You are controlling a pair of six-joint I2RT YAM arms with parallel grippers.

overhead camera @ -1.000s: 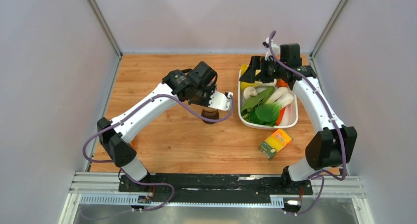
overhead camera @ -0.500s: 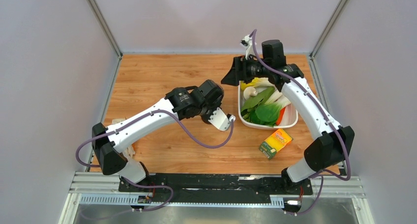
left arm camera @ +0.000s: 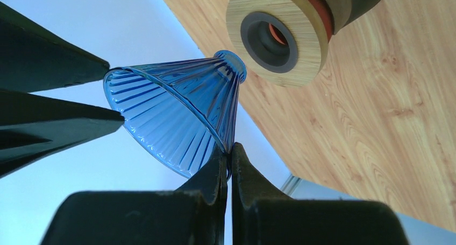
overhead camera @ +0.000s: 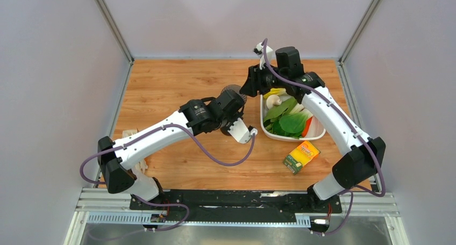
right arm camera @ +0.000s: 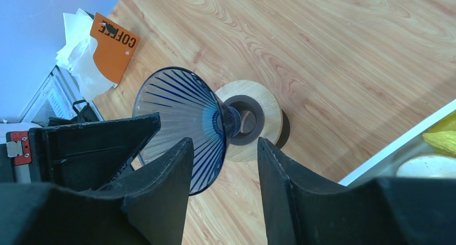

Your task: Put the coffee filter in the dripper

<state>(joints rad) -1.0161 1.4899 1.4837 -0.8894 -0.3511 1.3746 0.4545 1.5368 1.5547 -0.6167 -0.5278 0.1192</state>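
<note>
My left gripper (left arm camera: pixel 227 148) is shut on the rim of a blue ribbed see-through cone (left arm camera: pixel 177 116) and holds it tilted in the air. The dripper (left arm camera: pixel 277 35), a tan wooden round top with a dark hole and dark base, stands on the table just past the cone's narrow end; it also shows in the right wrist view (right arm camera: pixel 263 113). My right gripper (right arm camera: pixel 225 143) is open above them, empty, close to the cone (right arm camera: pixel 183 121). White paper coffee filters (right arm camera: pixel 80 54) lie far left by the table edge. From above, the left gripper (overhead camera: pixel 232 101) and right gripper (overhead camera: pixel 248 88) nearly meet.
An orange COFFEE packet (right arm camera: pixel 114 46) lies on the filters. A white tub (overhead camera: pixel 317 135) of vegetables stands right of centre, its rim in the right wrist view (right arm camera: pixel 398 148). A yellow box (overhead camera: pixel 301 156) lies in front of the tub. Grey walls enclose the table.
My right gripper has swung left from over the tub to beside the blue cone. My left arm has shifted and now holds the cone raised and tilted above the dripper.
</note>
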